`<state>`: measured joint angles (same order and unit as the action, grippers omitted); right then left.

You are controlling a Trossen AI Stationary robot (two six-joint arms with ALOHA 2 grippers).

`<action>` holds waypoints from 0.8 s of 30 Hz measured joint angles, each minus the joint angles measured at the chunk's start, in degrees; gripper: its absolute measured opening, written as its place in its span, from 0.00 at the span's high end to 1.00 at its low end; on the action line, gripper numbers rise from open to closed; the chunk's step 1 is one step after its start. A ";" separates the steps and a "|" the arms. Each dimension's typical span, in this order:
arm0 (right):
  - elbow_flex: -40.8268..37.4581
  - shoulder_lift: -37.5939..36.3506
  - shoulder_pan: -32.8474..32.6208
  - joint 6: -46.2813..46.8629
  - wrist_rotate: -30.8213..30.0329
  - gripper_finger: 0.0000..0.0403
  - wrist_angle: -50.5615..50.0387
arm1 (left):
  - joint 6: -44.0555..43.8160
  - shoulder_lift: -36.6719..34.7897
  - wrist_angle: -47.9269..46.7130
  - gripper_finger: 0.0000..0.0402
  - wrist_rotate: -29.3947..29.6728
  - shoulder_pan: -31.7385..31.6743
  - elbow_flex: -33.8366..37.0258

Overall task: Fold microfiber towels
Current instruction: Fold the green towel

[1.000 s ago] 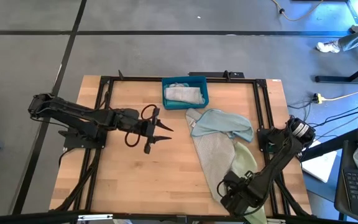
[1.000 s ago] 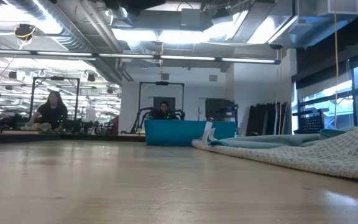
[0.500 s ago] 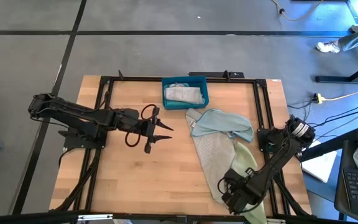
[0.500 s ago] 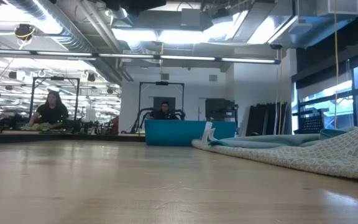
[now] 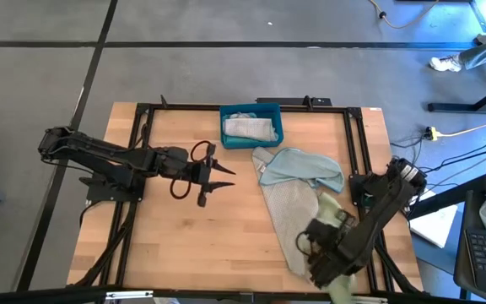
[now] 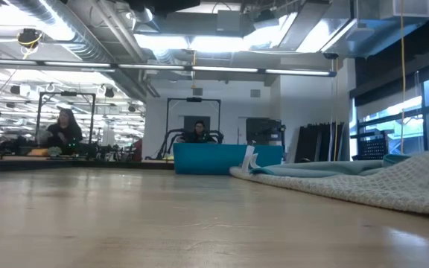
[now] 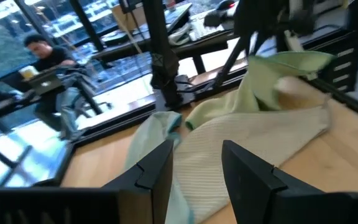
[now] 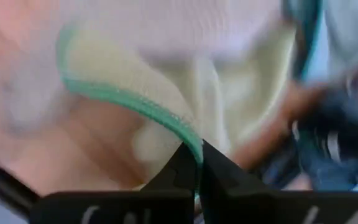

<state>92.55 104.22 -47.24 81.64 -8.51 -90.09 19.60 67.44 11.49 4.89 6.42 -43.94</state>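
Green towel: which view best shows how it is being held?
The right wrist view: the right gripper is shut on the green towel's teal-trimmed edge. The high view shows the towel partly hidden by the right arm. The left wrist view shows it draped, far off. The low view does not clearly show it.

Light wooden tabletop (image 5: 184, 236) with black metal frame along edges. Rigid teal-blue rectangular plastic bin (image 5: 251, 125) at far centre. Pale grey-beige waffle-textured cloth (image 5: 290, 215) spread right of centre; pale blue cloth (image 5: 300, 168) crumpled over its far end; pale green cloth (image 5: 334, 221) at right near edge.
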 joint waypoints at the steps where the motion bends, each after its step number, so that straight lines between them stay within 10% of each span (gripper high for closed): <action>1: 1.40 -0.74 0.83 -3.12 -3.20 0.99 0.89 | 0.38 0.00 0.13 0.68 0.84 -0.02 0.00; 7: 12.61 -2.30 7.65 -14.92 -20.53 0.99 0.21 | 0.47 0.00 1.58 0.68 2.44 0.07 0.00; 18: 17.69 -2.36 19.87 -36.70 -26.14 0.99 3.70 | 2.28 0.00 6.20 0.66 -8.42 3.89 0.00; 24: 17.71 -2.33 22.80 -50.62 -28.30 0.99 16.55 | 10.62 1.21 4.21 0.61 7.18 6.08 0.00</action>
<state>110.26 101.89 -24.44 31.02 -36.82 -73.54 30.22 68.65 15.71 12.06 12.49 -43.94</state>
